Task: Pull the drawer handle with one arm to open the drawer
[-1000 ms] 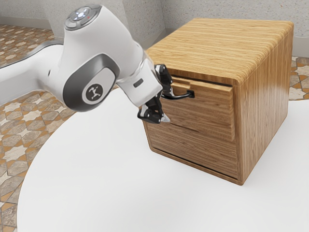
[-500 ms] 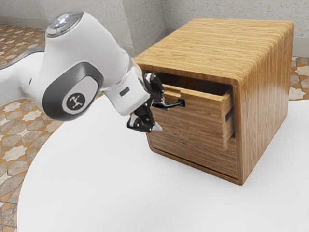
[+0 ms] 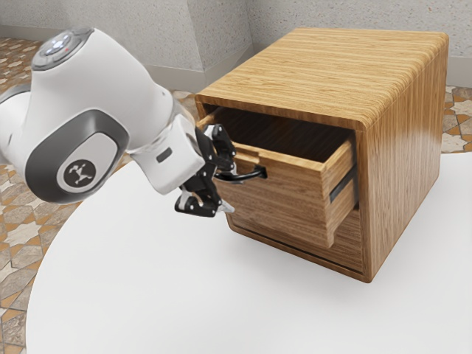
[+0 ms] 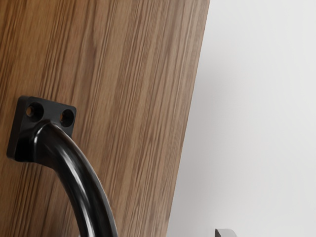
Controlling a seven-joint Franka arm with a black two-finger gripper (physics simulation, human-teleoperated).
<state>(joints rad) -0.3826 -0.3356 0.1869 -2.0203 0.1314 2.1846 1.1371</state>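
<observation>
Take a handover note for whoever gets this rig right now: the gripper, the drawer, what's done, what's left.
The gripper is at the curved black metal drawer handle; its grip cannot be read from here.
The upper wooden drawer of the light wooden cabinet on the white round table stands partly out, its inside showing.
Done: handle reached, drawer partly open.
Left: probably pull further, then let go.
</observation>
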